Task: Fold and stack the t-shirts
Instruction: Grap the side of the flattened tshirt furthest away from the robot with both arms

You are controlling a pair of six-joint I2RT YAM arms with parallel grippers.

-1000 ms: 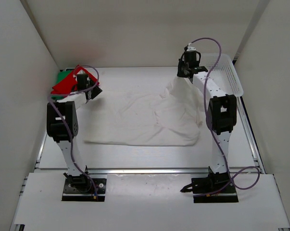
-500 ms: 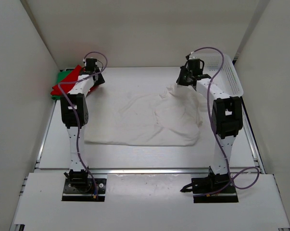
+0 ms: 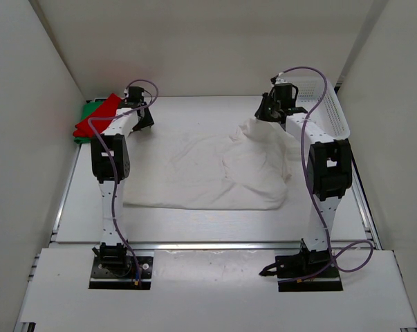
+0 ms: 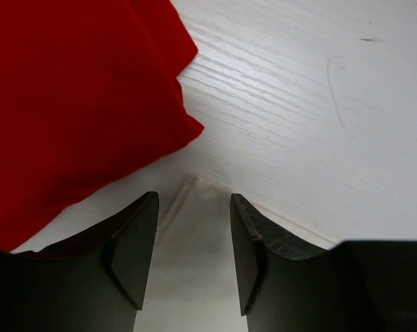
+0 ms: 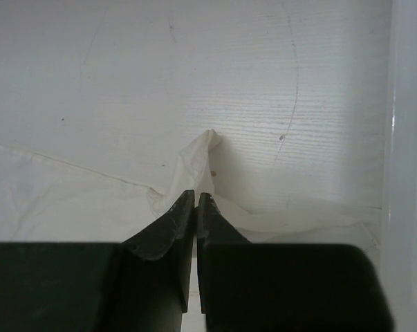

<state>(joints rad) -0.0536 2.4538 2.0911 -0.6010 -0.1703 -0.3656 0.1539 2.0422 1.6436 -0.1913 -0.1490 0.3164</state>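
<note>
White wood-grain table (image 3: 194,221), white walls (image 3: 194,48), I count three t-shirts, one basket (image 3: 332,111) — my left gripper (image 4: 193,200) half-parted and empty, red t-shirt (image 4: 70,104) ahead-left of its fingers (image 4: 132,249), over green t-shirt (image 3: 90,107), my right gripper (image 5: 196,197) clamped on a raised edge of white t-shirt (image 3: 208,173).

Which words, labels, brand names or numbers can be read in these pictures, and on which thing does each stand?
None: no text shows on the red cloth t-shirt, the white cloth t-shirt, the green cloth t-shirt, the white plastic mesh basket, the left arm or the right arm.
</note>
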